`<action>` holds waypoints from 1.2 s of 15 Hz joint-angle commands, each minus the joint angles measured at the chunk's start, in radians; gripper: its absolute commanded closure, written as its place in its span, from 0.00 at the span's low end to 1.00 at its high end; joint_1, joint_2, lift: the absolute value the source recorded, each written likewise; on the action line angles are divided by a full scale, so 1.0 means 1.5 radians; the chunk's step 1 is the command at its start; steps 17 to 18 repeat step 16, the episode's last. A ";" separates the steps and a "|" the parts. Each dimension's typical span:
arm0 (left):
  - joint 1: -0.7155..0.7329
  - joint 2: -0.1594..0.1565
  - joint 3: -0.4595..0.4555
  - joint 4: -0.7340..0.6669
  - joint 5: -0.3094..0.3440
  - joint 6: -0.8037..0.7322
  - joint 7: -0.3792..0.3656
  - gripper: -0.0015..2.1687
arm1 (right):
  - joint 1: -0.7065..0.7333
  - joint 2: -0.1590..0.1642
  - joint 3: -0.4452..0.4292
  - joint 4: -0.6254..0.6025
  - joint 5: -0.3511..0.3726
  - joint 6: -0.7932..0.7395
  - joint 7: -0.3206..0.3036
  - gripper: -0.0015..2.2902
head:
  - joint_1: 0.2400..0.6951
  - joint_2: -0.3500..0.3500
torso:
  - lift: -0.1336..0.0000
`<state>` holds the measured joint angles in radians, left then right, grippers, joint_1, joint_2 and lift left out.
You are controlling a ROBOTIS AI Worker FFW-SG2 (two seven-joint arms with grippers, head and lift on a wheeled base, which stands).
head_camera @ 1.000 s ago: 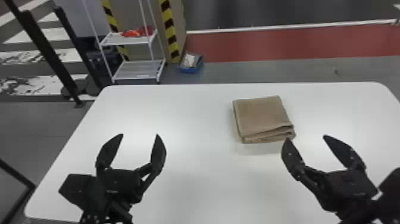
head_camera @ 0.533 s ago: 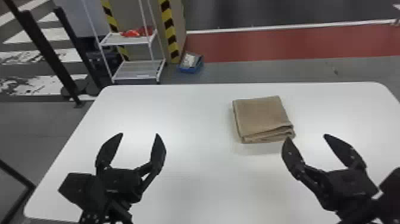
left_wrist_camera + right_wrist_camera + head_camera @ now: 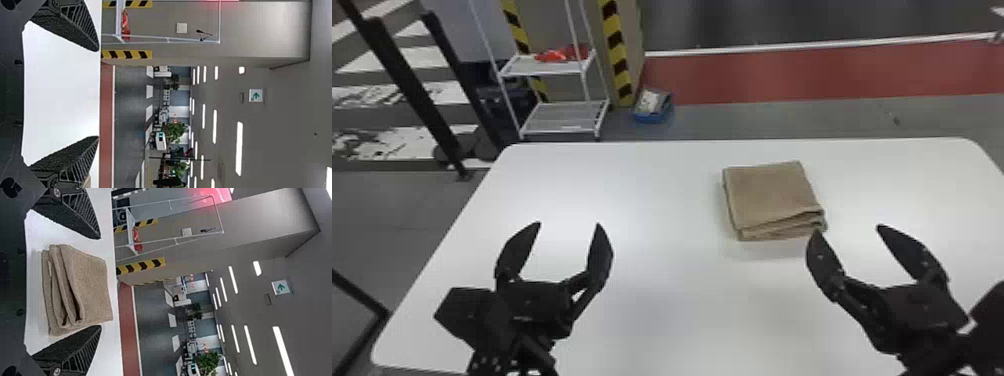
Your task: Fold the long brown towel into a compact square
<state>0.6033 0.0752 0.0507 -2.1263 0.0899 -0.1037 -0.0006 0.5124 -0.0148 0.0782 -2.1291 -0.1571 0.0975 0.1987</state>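
Observation:
The brown towel (image 3: 772, 195) lies folded into a thick, roughly square stack on the white table, right of the middle, its layered edge facing the robot. At the table's left part, my left gripper (image 3: 569, 225) stands open, well away from the towel. My right gripper (image 3: 847, 230) is open too, its left finger close to the towel's near right corner. In the left wrist view my left gripper (image 3: 98, 94) has bare table between its spread fingers. The right wrist view has the towel (image 3: 92, 286) beyond the parted fingers of my right gripper (image 3: 100, 282), not held.
The white table (image 3: 652, 200) has rounded corners, with its far edge just beyond the towel. Past it stand a white wire shelf (image 3: 562, 117) with red items and a blue bin (image 3: 652, 112) on the floor. Black posts rise at the far left.

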 commanded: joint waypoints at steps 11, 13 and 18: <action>0.001 0.001 0.000 -0.001 0.000 0.001 0.001 0.04 | -0.002 0.000 0.000 0.000 0.000 0.000 0.000 0.03 | 1.00 0.72 | 0.11; 0.001 0.001 0.000 -0.001 0.001 0.001 0.001 0.04 | -0.003 0.000 -0.001 0.000 -0.001 0.000 0.000 0.03 | 1.00 0.72 | 0.11; 0.001 0.002 0.002 -0.001 0.002 0.001 0.000 0.04 | -0.005 -0.001 -0.002 0.000 -0.003 0.000 0.000 0.03 | 1.00 0.72 | 0.11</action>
